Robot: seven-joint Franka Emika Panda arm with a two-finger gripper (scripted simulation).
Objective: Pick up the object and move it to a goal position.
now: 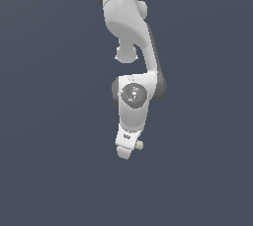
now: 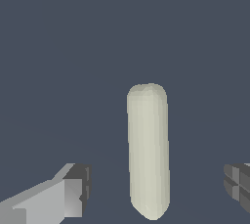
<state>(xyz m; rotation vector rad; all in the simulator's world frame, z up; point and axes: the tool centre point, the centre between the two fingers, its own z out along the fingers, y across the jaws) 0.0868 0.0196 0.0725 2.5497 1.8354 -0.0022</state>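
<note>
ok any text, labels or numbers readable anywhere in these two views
None: no readable text in either view.
Arm: a round grey disc with tiny coloured specks, too small to read as any sign.
Peg: plain cream, no marking.
Gripper: fingers plain grey and white, no label.
Background: plain dark blue-grey.

white arm, dk grey joints, grey fingers
</note>
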